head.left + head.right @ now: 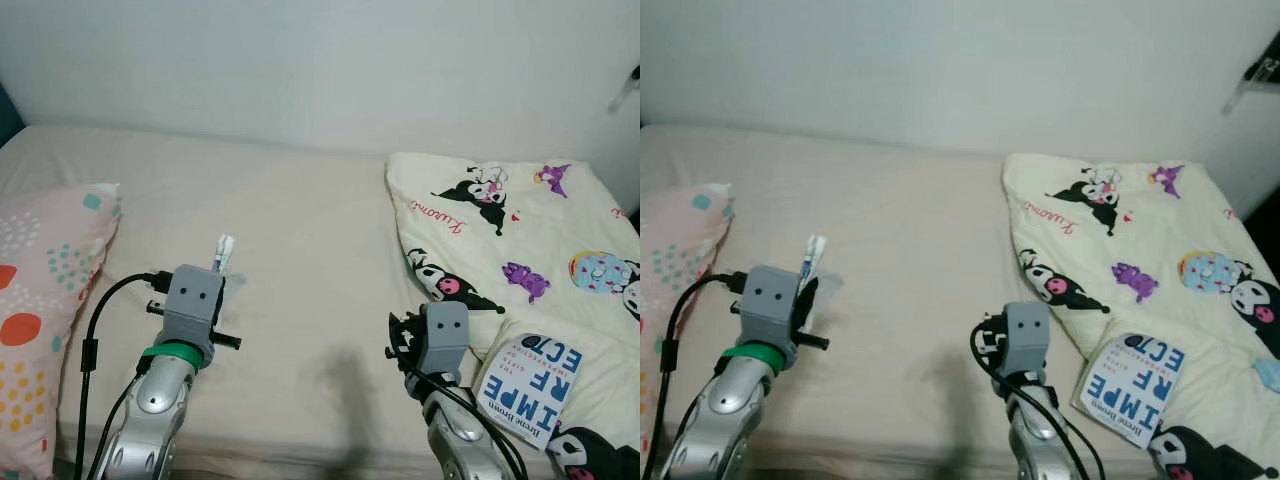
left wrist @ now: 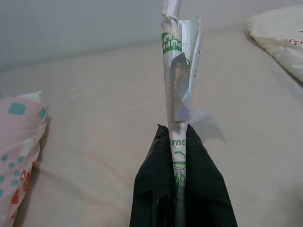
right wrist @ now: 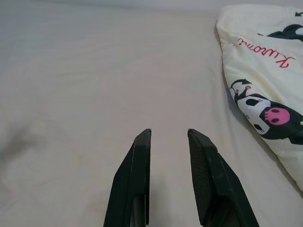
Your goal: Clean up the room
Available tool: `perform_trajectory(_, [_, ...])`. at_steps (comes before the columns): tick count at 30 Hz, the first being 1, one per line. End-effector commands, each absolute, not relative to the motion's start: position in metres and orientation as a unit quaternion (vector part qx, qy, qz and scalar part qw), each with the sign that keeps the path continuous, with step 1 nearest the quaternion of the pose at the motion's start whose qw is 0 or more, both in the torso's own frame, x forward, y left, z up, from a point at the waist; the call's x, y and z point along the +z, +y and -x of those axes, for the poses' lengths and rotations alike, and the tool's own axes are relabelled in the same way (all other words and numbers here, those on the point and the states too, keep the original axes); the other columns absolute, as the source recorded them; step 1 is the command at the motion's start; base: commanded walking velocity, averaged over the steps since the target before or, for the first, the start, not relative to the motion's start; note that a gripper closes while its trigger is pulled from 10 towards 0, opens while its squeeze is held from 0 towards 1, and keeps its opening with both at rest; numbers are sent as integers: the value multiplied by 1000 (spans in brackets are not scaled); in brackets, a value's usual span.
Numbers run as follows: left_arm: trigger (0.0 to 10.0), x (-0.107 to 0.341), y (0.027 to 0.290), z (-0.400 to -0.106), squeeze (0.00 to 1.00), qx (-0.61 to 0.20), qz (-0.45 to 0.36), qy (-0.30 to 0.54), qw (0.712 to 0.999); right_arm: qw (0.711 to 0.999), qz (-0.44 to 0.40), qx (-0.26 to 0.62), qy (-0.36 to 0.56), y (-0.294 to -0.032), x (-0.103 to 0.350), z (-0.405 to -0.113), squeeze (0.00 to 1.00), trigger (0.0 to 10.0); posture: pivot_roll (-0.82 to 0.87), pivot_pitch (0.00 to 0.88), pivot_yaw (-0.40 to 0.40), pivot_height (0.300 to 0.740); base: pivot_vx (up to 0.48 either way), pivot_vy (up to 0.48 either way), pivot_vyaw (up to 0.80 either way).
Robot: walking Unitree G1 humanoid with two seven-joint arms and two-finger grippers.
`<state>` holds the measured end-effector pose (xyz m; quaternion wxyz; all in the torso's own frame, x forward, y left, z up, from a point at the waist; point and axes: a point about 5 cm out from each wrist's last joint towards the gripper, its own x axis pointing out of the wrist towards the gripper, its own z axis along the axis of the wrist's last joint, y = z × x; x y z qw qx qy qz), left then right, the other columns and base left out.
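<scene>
Now, largest first.
Bed (image 1: 300, 260): bare beige sheet.
Quilt (image 1: 540, 230): cartoon-print, right side.
Left gripper (image 2: 179, 137): clenched on a crumpled wrapper (image 2: 180, 71), lifted above the sheet.
Right gripper (image 3: 169, 135): released, empty.
Risk: thin foil could slip free.

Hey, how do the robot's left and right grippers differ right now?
The left gripper is shut on a crumpled silver and green wrapper; the right gripper holds nothing. The left fingers press together, while the right fingers stand apart with bare sheet between them. Both hover above the beige bed.
</scene>
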<state>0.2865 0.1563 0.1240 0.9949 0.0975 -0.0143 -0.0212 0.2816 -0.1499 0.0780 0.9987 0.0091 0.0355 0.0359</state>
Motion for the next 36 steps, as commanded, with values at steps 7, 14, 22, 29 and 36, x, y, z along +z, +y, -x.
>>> perform_trajectory(7, [10000, 119, 153, -283, 0, -27, -94, -9, 995, 998, -8, 34, 44, -149, 73, -280, 0, 10000, -24, 62, 2, 717, -273, 0, 0])
perform_trajectory(14, [10000, 118, 152, -283, 0, -29, -93, -8, 995, 998, -7, 33, 45, -150, 71, -279, 0, 10000, -27, 63, 3, 717, -370, 0, 0])
perform_trajectory(22, [10000, 117, 152, -282, 0, -29, -92, -7, 995, 998, -5, 32, 46, -151, 70, -278, 0, 10000, -30, 64, 3, 717, -382, 0, 0])
perform_trajectory(29, [10000, 117, 151, -282, 0, -28, -91, -7, 995, 998, -5, 33, 46, -151, 70, -278, 0, 10000, -29, 66, 2, 717, -392, 0, 0])
perform_trajectory(36, [10000, 117, 152, -282, 0, -26, -92, -6, 995, 998, -5, 39, 47, -148, 70, -278, 0, 10000, -29, 66, 2, 717, -393, 0, 0])
